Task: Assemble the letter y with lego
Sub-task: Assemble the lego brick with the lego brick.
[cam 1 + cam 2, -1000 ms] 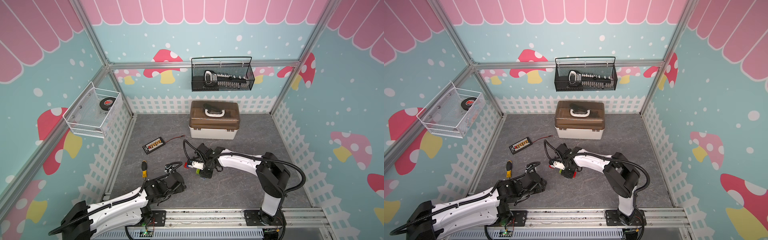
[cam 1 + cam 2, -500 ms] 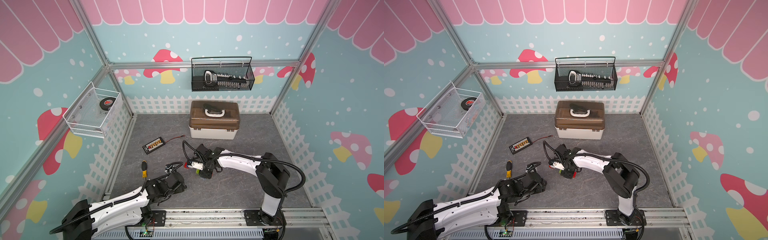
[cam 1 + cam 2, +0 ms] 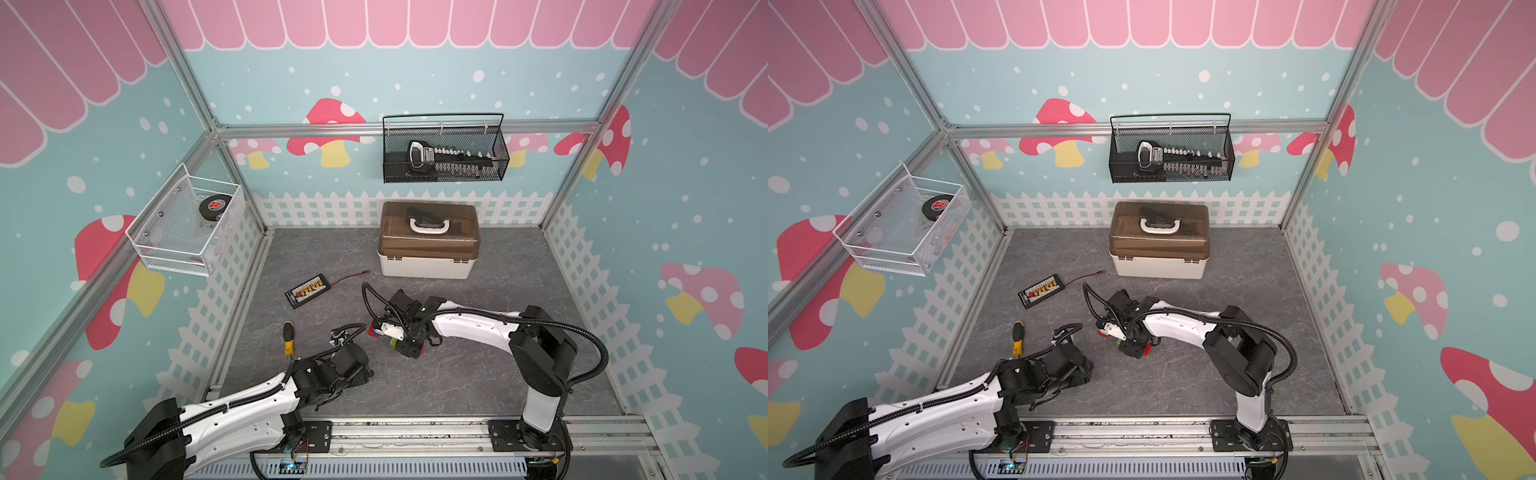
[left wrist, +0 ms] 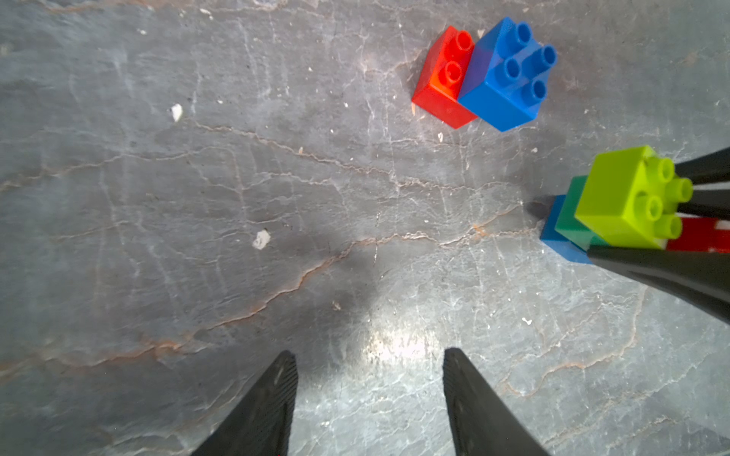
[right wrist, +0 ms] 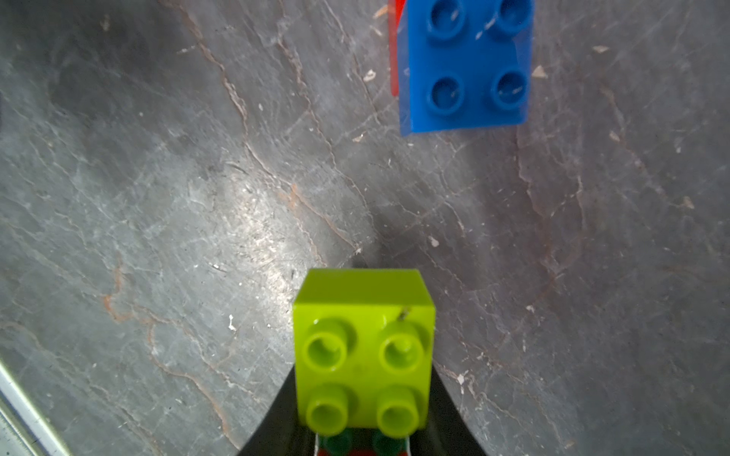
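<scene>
**Top views.** In both top views the right gripper (image 3: 409, 348) is clamping the half-built letter y (image 3: 394, 341) low over the grey mat (image 3: 457, 382) at mid-floor. Only lime and red are showing past the wrist. The left gripper (image 3: 363, 372) is lying close by, toward the front rail. The tool case (image 3: 428, 245), balance board (image 3: 307, 291) and screwdriver (image 3: 289, 338) are sitting well apart from the work, and nothing is blocking either arm. The two wrists are working near each other, so in my judgement a wide swing is risking a knock.

**Left wrist.** The left gripper (image 4: 369, 355) is standing open over bare mat and is holding nothing. The held stack is showing a lime brick (image 4: 628, 197) on the dark green bar (image 4: 572, 213), on a blue brick (image 4: 557, 237), with red behind the black fingers. Whether it is touching the mat cannot be told. The loose pair is lying near it but apart: a second blue brick (image 4: 509, 75) seated half over a red brick (image 4: 442, 79).

**Right wrist.** The lime brick is filling the space between the closed fingers, and the loose pair is lying ahead of it. Nothing is bracing that pair. Pressing the stack onto it is likely to make it skid or tip on its offset base. The narrow hold is also risking a twist that pops a joint.
</scene>
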Robot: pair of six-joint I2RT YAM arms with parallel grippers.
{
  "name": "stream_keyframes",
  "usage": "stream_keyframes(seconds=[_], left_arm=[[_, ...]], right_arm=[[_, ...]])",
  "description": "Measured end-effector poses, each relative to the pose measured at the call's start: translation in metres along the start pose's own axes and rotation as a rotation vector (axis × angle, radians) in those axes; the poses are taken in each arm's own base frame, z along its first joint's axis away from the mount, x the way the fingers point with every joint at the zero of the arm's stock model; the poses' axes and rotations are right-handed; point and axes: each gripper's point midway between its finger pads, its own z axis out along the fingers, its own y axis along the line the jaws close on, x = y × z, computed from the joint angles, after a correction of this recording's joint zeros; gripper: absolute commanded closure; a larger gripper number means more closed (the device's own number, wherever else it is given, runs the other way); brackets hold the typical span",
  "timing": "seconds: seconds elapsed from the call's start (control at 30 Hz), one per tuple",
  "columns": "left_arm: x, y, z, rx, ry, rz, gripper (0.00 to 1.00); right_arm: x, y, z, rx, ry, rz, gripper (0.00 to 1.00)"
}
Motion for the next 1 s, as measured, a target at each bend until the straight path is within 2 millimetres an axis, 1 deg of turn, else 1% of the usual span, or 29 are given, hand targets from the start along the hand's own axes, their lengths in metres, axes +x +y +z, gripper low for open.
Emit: stream_keyframes(seconds=[0.4, 1.0], left_arm=[[0.0021, 0.0023, 0.0029, -0.017, 0.010, 0.005, 0.39], [0.0002, 0.0003, 0.0046, -0.023, 0.011, 0.007, 0.39]], right_arm=[[0.0070, 0.0013, -0.0022, 0.008, -0.016, 0.018, 0.75], [0.0069, 0.0013, -0.0003, 0.011, -0.051, 0.039, 0.76]])
